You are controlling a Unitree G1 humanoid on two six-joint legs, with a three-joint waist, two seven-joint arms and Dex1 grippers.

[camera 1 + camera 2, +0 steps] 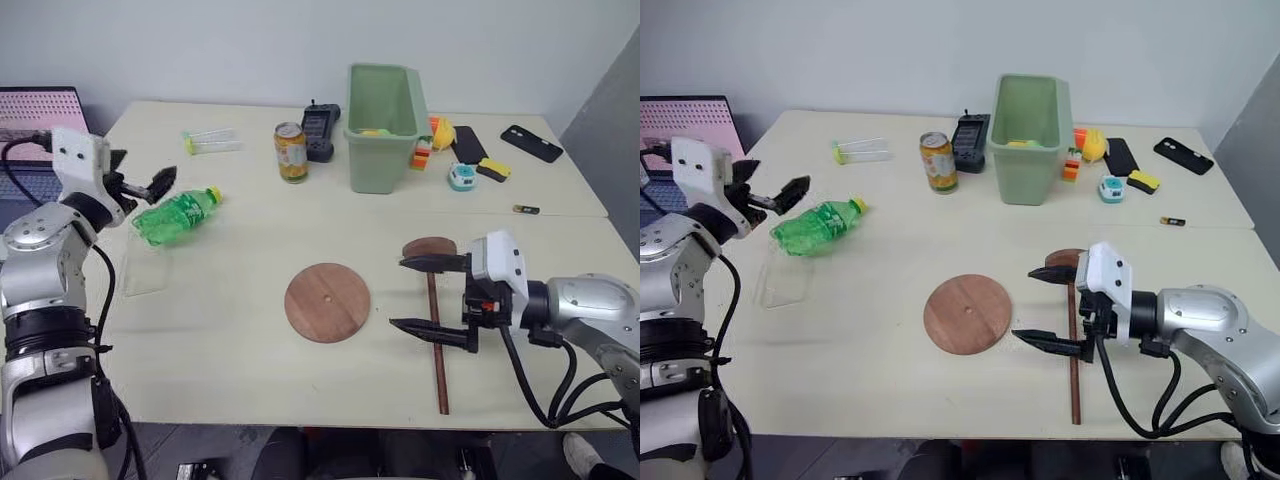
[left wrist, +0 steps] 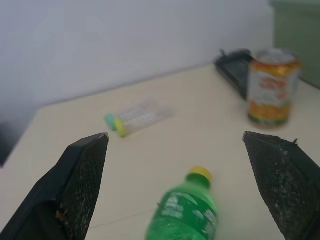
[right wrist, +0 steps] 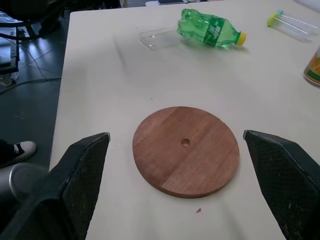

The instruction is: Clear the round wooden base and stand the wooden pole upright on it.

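On the far left of the bench [image 1: 230, 300], the left gripper [image 1: 140, 185] hangs above the surface with its fingers [image 1: 160, 180] spread wide and nothing between them. Just beside it lies a green plastic bottle [image 1: 176, 216] on its side, yellow cap pointing toward the middle of the bench, with a clear plastic tray [image 1: 146, 272] near it on the near side. Farther back sit a clear tube with a yellow-green cap [image 1: 210, 142], a yellow drink can [image 1: 291, 152] standing upright, a black handset [image 1: 320, 132] and a tall green bin [image 1: 384, 127].

Near the middle of the bench the round wooden base [image 1: 327, 302] lies flat, its small centre hole showing and nothing resting on it. Just to the right of it the wooden pole [image 1: 438, 360] lies flat on the bench, its rod running toward the near edge and its smaller disc at the far end. The right gripper [image 1: 432, 300] hovers over the pole, pointing toward the base, fingers wide apart and holding nothing; one finger reaches over the pole's disc, the other over the rod. Behind, on the right, lie two black phones [image 1: 531, 143] and small coloured items.
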